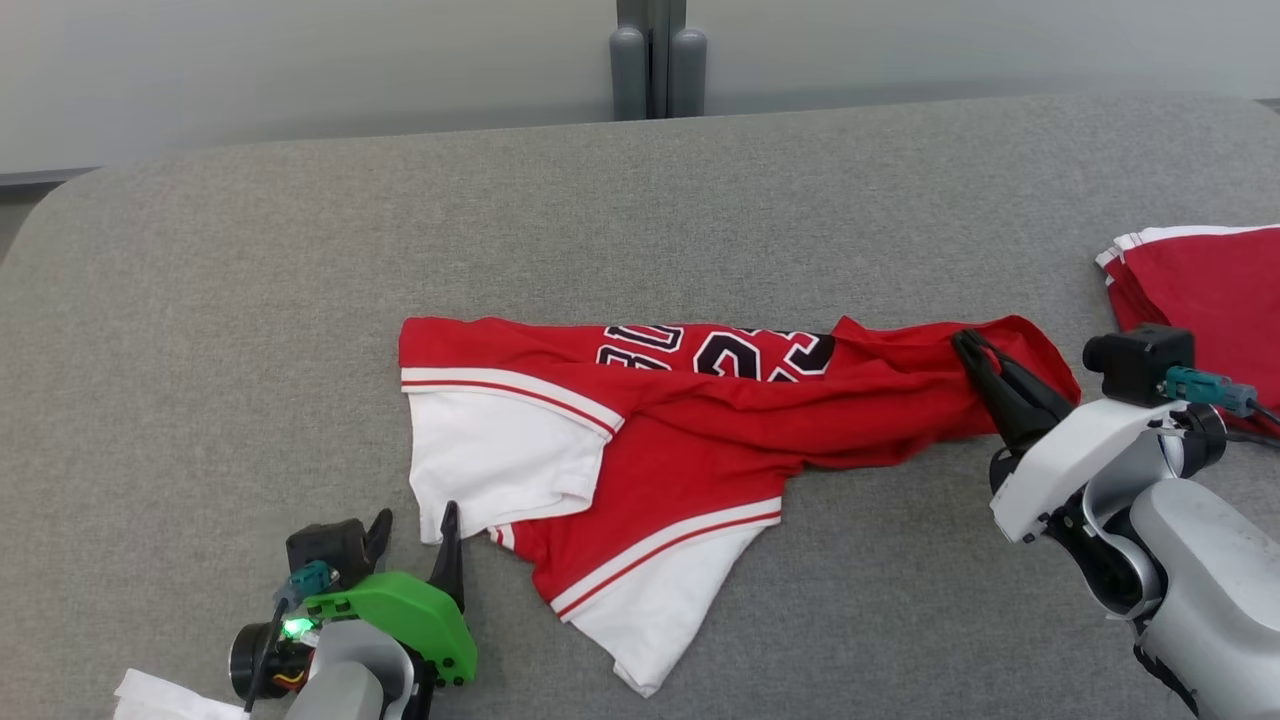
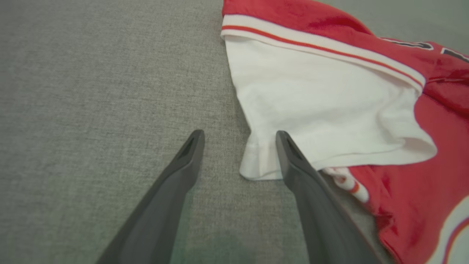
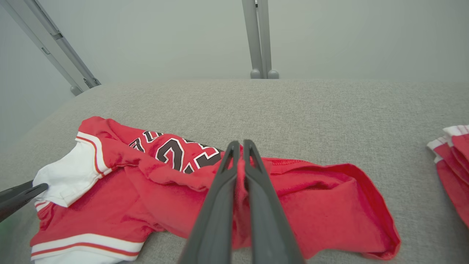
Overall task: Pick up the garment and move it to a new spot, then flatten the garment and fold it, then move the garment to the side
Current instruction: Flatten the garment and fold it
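The garment [image 1: 680,420] is a red jersey with white sleeves and black numbers, lying crumpled across the grey table [image 1: 250,300]. My right gripper [image 1: 975,350] is shut on the garment, pinching a fold of red cloth near its right end; the right wrist view shows the gripper [image 3: 238,146] with red fabric [image 3: 311,205] squeezed between the fingers. My left gripper [image 1: 415,525] is open at the lower left, just off the white sleeve's [image 1: 490,470] corner. In the left wrist view the left gripper [image 2: 238,137] stands wide, and the sleeve hem [image 2: 256,168] lies between the fingertips.
A stack of folded red and white garments [image 1: 1200,280] lies at the table's right edge. A grey post [image 1: 658,60] stands behind the table's far edge. A white cloth or paper [image 1: 160,700] sits at the bottom left beside my left arm.
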You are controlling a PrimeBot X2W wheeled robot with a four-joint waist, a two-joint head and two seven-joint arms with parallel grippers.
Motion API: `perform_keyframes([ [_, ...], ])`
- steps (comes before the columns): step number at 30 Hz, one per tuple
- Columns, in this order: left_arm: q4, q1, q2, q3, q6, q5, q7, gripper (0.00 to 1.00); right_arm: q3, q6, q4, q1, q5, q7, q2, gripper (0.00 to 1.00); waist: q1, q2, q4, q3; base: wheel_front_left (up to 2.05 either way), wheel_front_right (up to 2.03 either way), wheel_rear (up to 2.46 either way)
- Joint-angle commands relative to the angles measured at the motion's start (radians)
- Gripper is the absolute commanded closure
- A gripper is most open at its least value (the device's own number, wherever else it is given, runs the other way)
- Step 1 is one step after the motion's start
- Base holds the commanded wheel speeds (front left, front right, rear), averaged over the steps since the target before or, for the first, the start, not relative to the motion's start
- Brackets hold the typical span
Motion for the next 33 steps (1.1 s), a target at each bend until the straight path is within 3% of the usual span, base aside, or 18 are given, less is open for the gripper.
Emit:
perform_keyframes([
  [1, 0.011, -0.021, 0.002, -0.005, 0.01, -0.004, 0.003, 0.0, -0.006, 0.0, -0.007, 0.008, -0.01, 0.004, 0.002, 1.0, -0.0001, 0.0, -0.003, 0.003, 0.0, 0.0, 0.0],
  [7, 0.071, -0.054, 0.001, -0.027, 0.008, -0.006, 0.032, 0.0, -0.022, 0.0, -0.028, 0.012, -0.023, 0.024, 0.006, 1.0, -0.0001, 0.0, -0.011, 0.013, 0.0, 0.0, 0.0],
  [8, 0.082, -0.058, 0.0, -0.03, 0.002, -0.012, 0.04, 0.13, -0.024, 0.0, -0.031, 0.013, -0.027, 0.024, 0.006, 1.0, -0.0001, 0.0, -0.011, 0.013, 0.0, 0.0, 0.0],
  [10, 0.095, -0.067, 0.0, -0.037, -0.004, -0.017, 0.041, 1.0, -0.03, 0.0, -0.035, 0.015, -0.031, 0.03, 0.007, 1.0, -0.0001, 0.0, -0.011, 0.013, 0.0, 0.0, 0.0],
  [21, 0.043, -0.075, 0.001, -0.006, -0.042, -0.084, -0.021, 1.0, -0.049, 0.0, -0.033, 0.014, -0.053, 0.023, 0.006, 1.0, -0.0001, 0.0, 0.01, -0.038, 0.0, 0.0, 0.0],
  [27, -0.116, -0.107, 0.004, 0.046, -0.07, -0.193, -0.022, 1.0, -0.054, 0.0, -0.033, -0.051, -0.076, 0.014, -0.002, 1.0, -0.0001, 0.0, 0.004, -0.092, 0.0, 0.0, 0.0],
  [33, -0.342, -0.17, 0.029, 0.094, -0.078, -0.315, 0.051, 1.0, -0.054, 0.0, -0.042, -0.166, -0.121, -0.014, -0.014, 1.0, -0.0001, 0.0, -0.018, -0.151, 0.0, 0.0, 0.0],
])
